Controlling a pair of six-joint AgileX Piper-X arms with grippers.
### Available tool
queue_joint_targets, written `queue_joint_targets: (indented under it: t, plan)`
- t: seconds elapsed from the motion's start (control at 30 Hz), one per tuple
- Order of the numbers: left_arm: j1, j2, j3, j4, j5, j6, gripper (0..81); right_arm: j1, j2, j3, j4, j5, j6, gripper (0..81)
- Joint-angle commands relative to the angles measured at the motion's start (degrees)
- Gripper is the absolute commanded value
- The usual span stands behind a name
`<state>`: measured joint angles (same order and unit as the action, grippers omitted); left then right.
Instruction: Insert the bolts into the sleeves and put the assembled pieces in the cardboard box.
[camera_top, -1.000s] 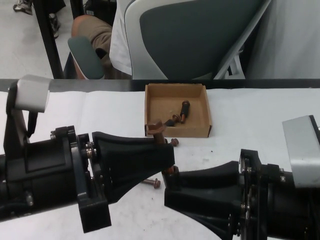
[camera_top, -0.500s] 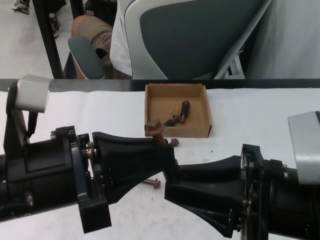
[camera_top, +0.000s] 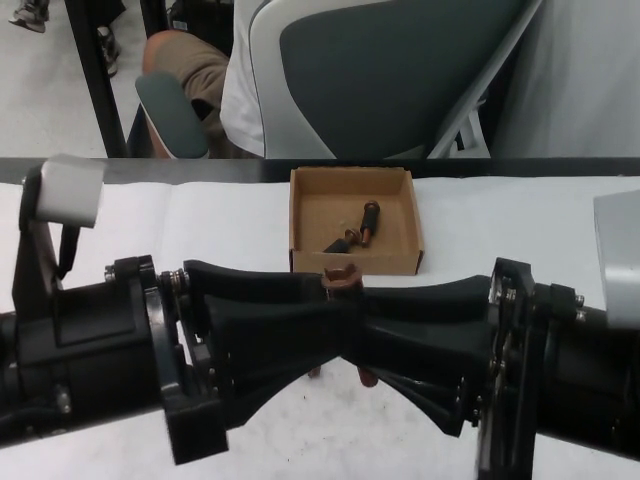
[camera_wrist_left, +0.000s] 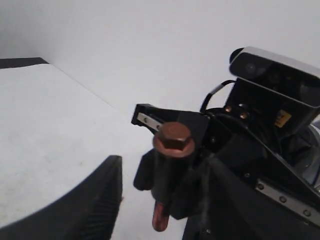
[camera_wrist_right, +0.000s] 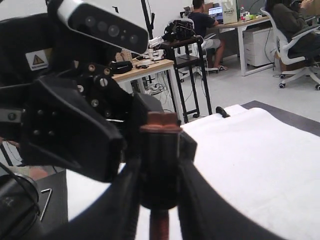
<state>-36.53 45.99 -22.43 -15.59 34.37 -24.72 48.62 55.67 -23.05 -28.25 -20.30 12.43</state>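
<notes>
A copper bolt (camera_top: 341, 277) stands head-up in a black sleeve (camera_wrist_left: 167, 175); its tip (camera_top: 368, 378) pokes out below. My right gripper (camera_wrist_right: 160, 192) is shut on the sleeve, one finger (camera_wrist_right: 197, 200) on each side. My left gripper (camera_wrist_left: 162, 172) faces it with fingers apart; its finger (camera_wrist_left: 95, 200) is clear of the sleeve. Both grippers meet above the bench, just in front of the cardboard box (camera_top: 352, 263). Two assembled pieces (camera_top: 365, 222) lie in the box.
A white cover (camera_top: 500, 230) lies over the bench. The bench's dark far edge (camera_top: 200, 168) runs behind the box, and a chair (camera_top: 380, 70) with a seated person stands beyond it. Open cover lies left and right of the box.
The grippers came together. The bolt, held tilted by the left gripper before, now stands upright in the sleeve. The right arm moved up and slightly right.
</notes>
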Motion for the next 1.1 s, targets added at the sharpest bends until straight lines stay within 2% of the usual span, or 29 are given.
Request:
queue_joint_targets:
  t: [0.0, 0.1, 0.2, 0.3, 0.37, 0.53, 0.73, 0.9, 1.07]
  plan:
    - [0.0, 0.0, -0.1, 2.2, -2.4, 3.0, 47.7, -0.2, -0.5, -1.2, -1.2, 0.3, 0.1, 0.2]
    - [0.0, 0.0, -0.1, 6.0, -4.4, 5.9, 47.7, -0.2, -0.5, -1.5, -1.2, 0.6, 0.1, 0.2]
    - [0.0, 0.0, -0.1, 9.6, -7.7, 7.8, 47.7, -0.2, -0.5, -1.6, -1.1, 4.1, 0.2, 0.2]
    - [0.0, 0.0, -0.1, 12.8, -10.0, 7.8, 47.7, -1.2, -0.4, -1.6, 2.2, 7.7, 4.7, 0.2]
    - [0.0, 0.0, -0.1, 14.1, -10.8, 7.6, 47.7, -2.6, -0.4, -1.6, 5.1, 7.8, 7.4, 0.2]
    - [0.0, 0.0, -0.1, 17.3, -12.6, 7.6, 47.7, -6.5, -0.4, -1.6, 8.4, 9.1, 7.7, 0.2]
    - [0.0, 0.8, -0.1, 20.1, -13.4, 7.6, 42.6, -12.4, 1.9, -2.1, 10.1, 9.3, 11.2, 0.2]
    - [0.0, 4.0, -1.6, 22.7, -13.3, 7.7, 42.6, -16.1, 6.4, -7.5, 19.4, 6.9, 12.7, 0.2]
    - [0.0, 8.0, -5.0, 27.4, -13.3, 12.2, 42.6, -18.7, 13.2, -15.2, 25.0, 5.1, 10.6, 0.2]
